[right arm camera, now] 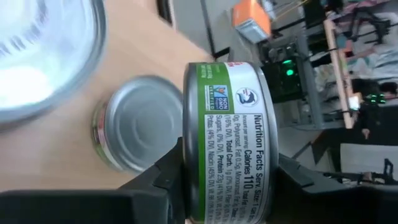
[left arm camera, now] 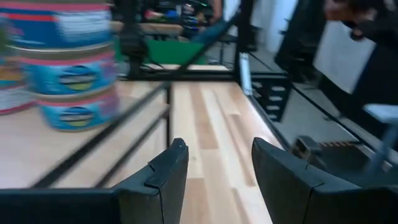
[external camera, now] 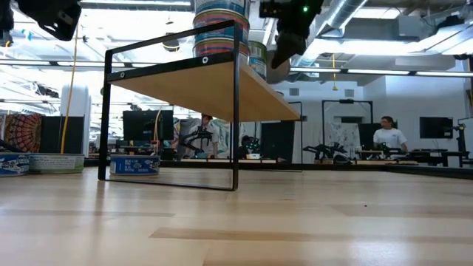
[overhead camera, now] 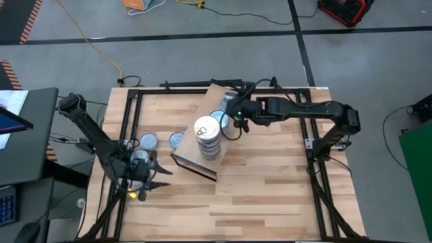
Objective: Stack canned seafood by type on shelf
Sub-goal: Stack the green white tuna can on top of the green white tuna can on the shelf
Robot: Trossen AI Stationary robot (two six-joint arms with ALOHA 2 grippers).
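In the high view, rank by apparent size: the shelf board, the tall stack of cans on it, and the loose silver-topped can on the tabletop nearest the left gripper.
1. The shelf, largest by far.
2. The tall stack of cans; it looks bigger partly because its top sits nearer the overhead camera.
3. The loose silver-topped can, smallest.

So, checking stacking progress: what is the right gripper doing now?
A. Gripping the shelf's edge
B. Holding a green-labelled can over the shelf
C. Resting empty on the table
B: the right gripper has its fingers clamped on a green-labelled can, above the shelf.
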